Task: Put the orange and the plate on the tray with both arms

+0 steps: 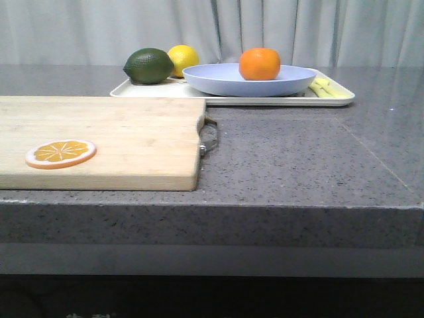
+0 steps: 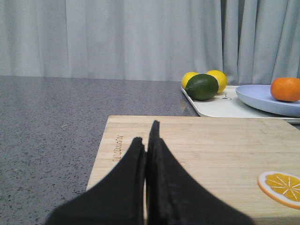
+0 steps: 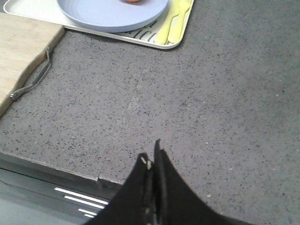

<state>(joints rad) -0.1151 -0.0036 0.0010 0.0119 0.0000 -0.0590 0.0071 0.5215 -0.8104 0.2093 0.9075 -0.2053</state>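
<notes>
Right tool (image 3: 151,161): fingers pressing together, gripping nothing, hanging over near edge of tabletop (image 1: 298,165), well apart from tray; judged parked clear of load.

Left tool (image 2: 146,145): fingers also meeting, empty, hovering low above cutting board (image 2: 211,140), orange slice (image 1: 61,154) lying beside it.

Tray (image 1: 265,99): sitting at far side of tabletop, just beyond board.

Plate (image 1: 248,81): resting on tray.

Orange (image 1: 260,63): sitting in plate; both items appearing delivered, task judged complete.

Lime (image 1: 149,65), lemon (image 1: 183,58): occupying tray's left end.
</notes>
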